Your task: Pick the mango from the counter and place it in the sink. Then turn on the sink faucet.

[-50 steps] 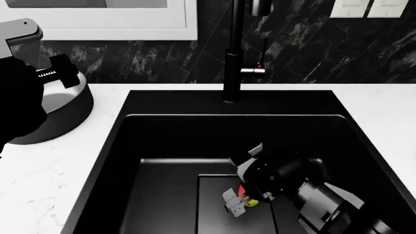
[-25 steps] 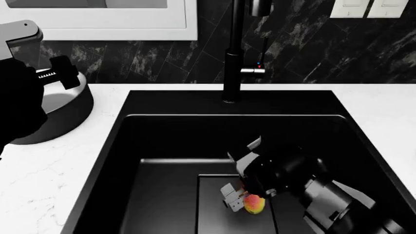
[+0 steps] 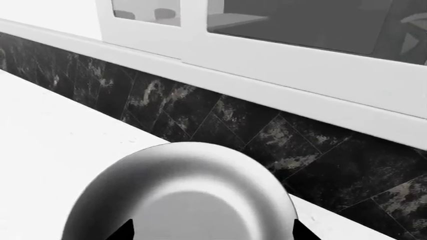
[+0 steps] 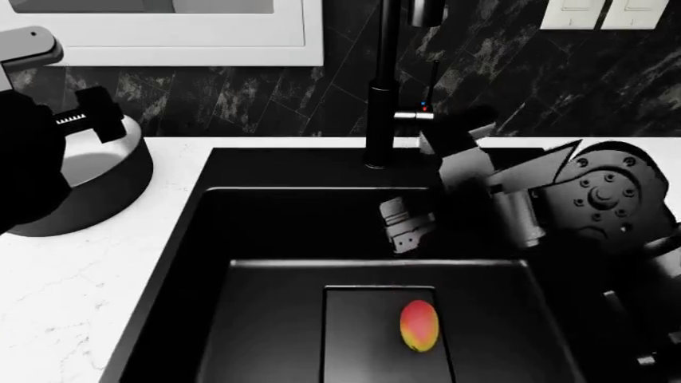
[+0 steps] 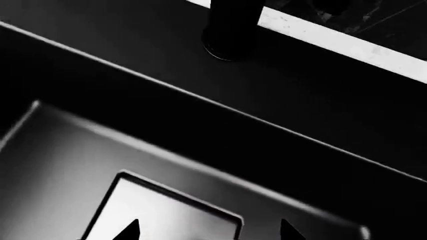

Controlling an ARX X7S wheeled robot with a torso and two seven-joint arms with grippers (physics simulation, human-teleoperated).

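A: With your right gripper (image 4: 410, 225) open and empty above the sink's (image 4: 271, 231) back wall, what comes next?

B: The faucet. Approach the black side lever (image 4: 413, 116) on the sink faucet (image 4: 380, 104) from its free end, then push steadily; a glancing touch could slip off.

A: And the mango (image 4: 419, 325)?

B: It lies on the drain plate (image 4: 368, 339), below the gripper and nearer the counter's (image 4: 75, 271) front edge, well apart from the fingertips. Left gripper (image 4: 91, 116) beside the pot (image 4: 91, 179): opening unclear.

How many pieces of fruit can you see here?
1. A single mango lies on the drain plate in the sink, free of both grippers. The right arm hides part of the basin, so more could be concealed.
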